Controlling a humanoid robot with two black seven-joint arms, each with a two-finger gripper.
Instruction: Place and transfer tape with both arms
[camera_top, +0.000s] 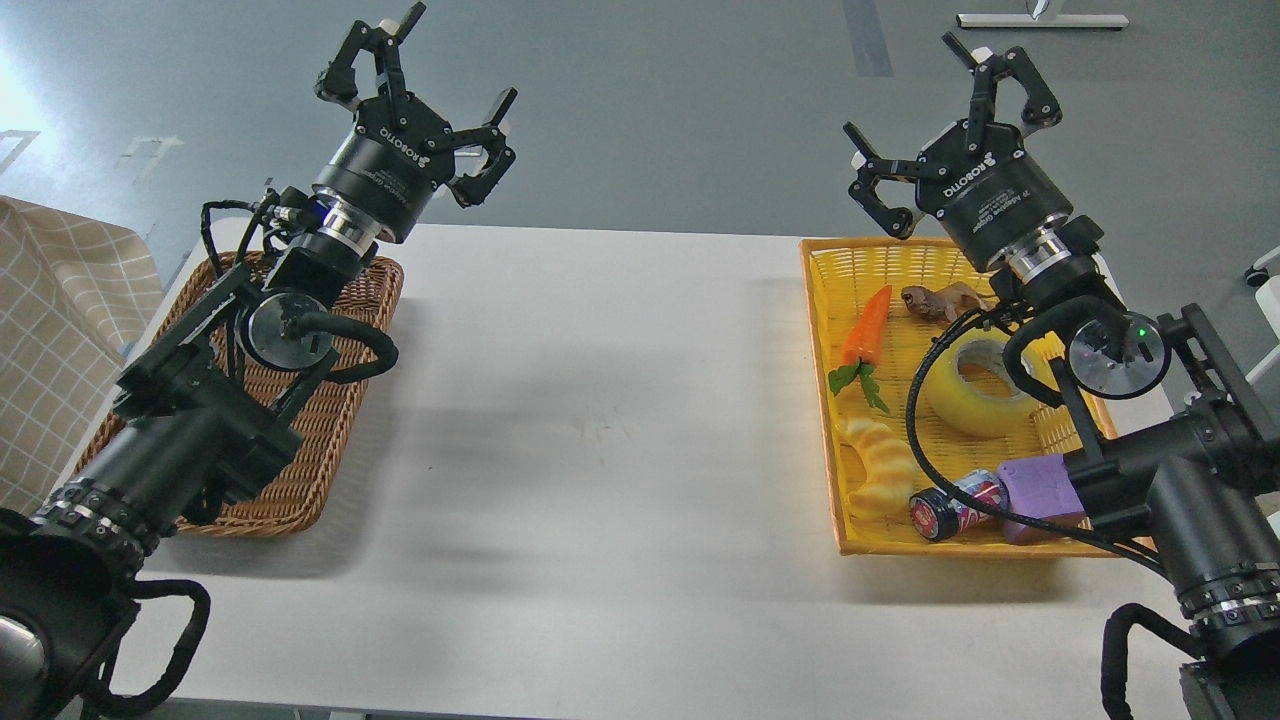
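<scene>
The tape (975, 390), a wide translucent yellow roll with a grey-white core, lies in the yellow basket (822, 400) on the table's right side, partly behind my right arm's cable. My right gripper (950, 110) is open and empty, raised above the basket's far edge, well above the tape. My left gripper (420, 85) is open and empty, raised above the far end of the brown wicker basket (310, 470) on the left.
The yellow basket also holds a toy carrot (865, 325), a brown toy (935, 300), a yellow croissant toy (880, 465), a small can (950, 508) and a purple block (1040, 490). A checked cloth (50, 330) lies at the far left. The white table (600, 420) spans between the baskets.
</scene>
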